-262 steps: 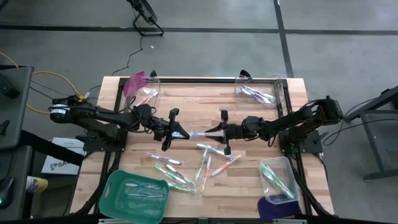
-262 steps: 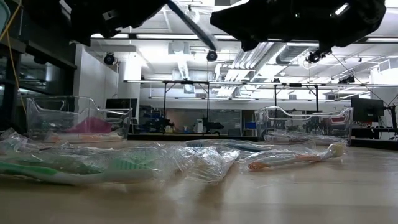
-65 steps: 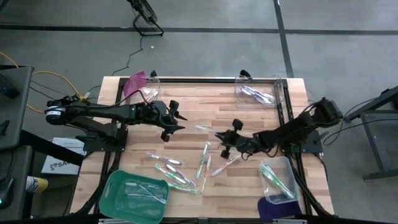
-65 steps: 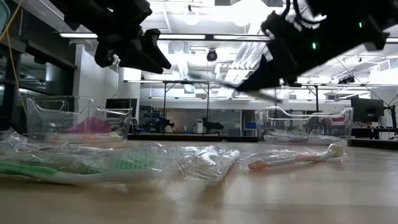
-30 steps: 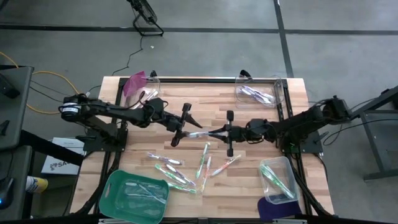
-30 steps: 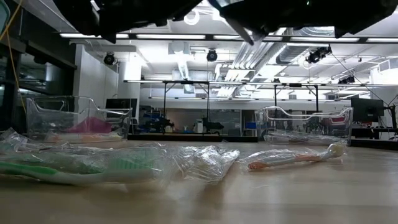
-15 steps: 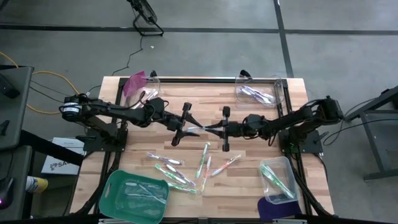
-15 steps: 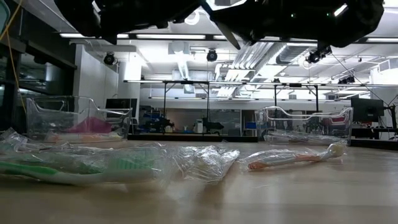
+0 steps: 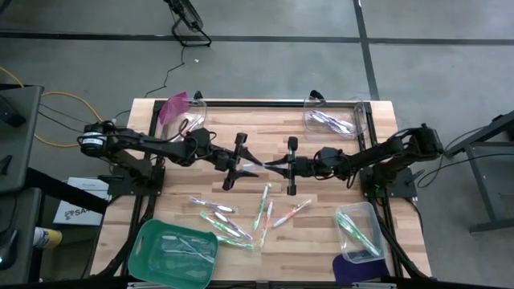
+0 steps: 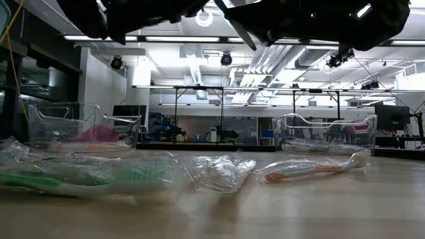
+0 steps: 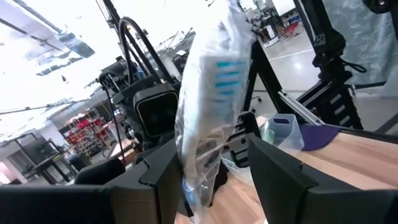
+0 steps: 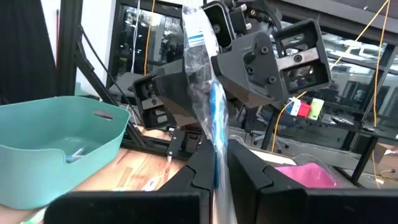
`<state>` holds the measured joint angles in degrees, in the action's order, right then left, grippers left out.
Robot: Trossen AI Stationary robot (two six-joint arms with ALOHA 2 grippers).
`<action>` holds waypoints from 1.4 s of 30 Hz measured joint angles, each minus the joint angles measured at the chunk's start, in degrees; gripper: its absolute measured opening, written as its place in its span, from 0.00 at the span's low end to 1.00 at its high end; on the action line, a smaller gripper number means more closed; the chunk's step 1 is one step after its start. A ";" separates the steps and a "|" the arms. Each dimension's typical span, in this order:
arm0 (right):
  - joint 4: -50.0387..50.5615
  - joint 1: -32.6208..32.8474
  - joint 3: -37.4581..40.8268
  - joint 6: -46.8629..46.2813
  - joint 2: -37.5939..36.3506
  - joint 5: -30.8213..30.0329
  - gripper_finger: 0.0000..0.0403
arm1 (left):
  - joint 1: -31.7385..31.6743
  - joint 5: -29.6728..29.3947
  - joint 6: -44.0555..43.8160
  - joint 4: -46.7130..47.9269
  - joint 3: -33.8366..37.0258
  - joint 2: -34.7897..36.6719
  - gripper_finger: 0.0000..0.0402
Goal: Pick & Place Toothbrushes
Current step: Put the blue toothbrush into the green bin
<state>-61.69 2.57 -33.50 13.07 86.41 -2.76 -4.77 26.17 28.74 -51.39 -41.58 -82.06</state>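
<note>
Toothbrushes (image 9: 324, 120) lie in clear bins (image 9: 333, 120) and the teal tub (image 9: 146, 245).

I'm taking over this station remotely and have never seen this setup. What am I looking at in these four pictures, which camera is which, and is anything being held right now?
Two dark robot arms work at a wooden table. One picture looks straight down, one looks level across the tabletop, and one sits on each wrist. From above, the left gripper and right gripper meet over the middle, a wrapped blue toothbrush between them. The right gripper is shut on it; the left gripper's fingers stand apart around its wrapper. More wrapped toothbrushes lie loose on the wood. At the corners sit a teal tub, two clear bins at the far edge and another near the right front.
</note>
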 joint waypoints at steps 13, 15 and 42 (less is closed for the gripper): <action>-0.10 -0.22 0.01 0.53 0.00 0.12 0.05 | -0.04 -1.39 -0.99 -2.50 -0.26 -1.49 0.23; 0.03 -0.21 0.02 0.53 0.00 0.19 0.05 | -0.09 -1.65 -0.97 -2.51 -0.28 -1.49 0.15; 11.60 3.41 -0.02 -11.72 -5.98 -6.26 0.61 | -0.09 -4.18 4.88 7.58 -0.15 -0.26 0.04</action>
<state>-50.09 5.98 -33.52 1.35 80.43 -9.02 -4.86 21.98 33.62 -43.81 -41.74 -82.32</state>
